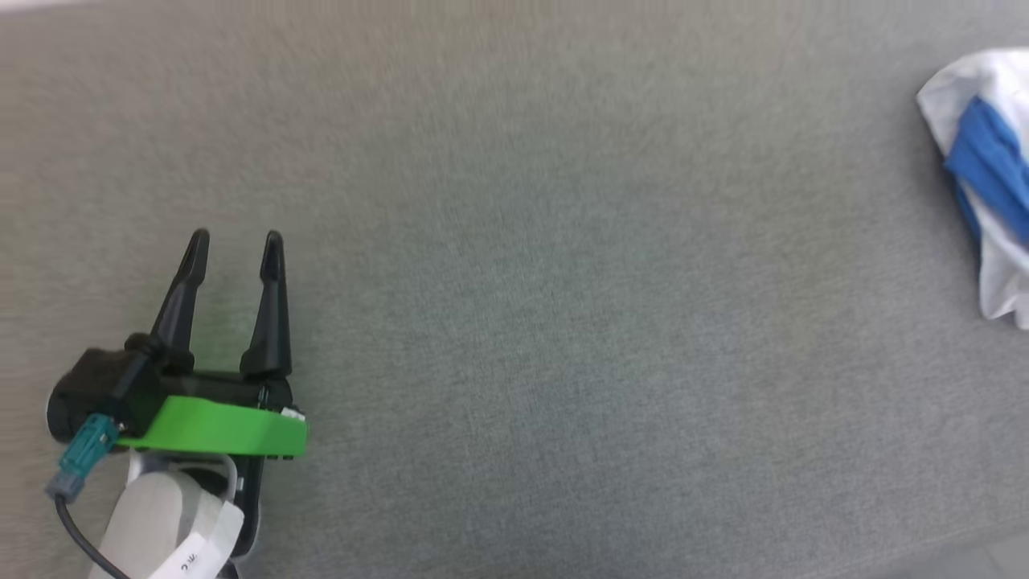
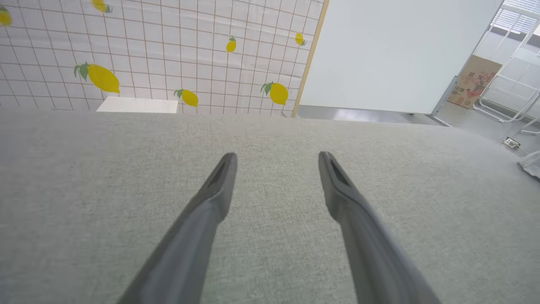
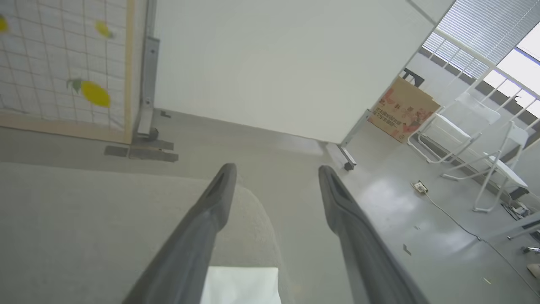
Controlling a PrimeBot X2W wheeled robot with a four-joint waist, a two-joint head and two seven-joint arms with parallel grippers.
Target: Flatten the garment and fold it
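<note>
The left gripper [image 1: 235, 240] hovers wide open and empty over the bare grey tabletop [image 1: 563, 305], well apart from the garment [image 1: 987, 157]. The garment lies bunched at the far right of the head view, white and blue, its visible length running away from the robot. The right gripper [image 3: 276, 169], fingers also spread, has white cloth [image 3: 240, 285], probably the garment's, just beneath it by the tabletop's corner. That likely makes it the nearer arm.

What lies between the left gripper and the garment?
Nothing stands there. In the head view, bare grey cloth surface runs from the left gripper across to the garment at the picture's right edge.
</note>
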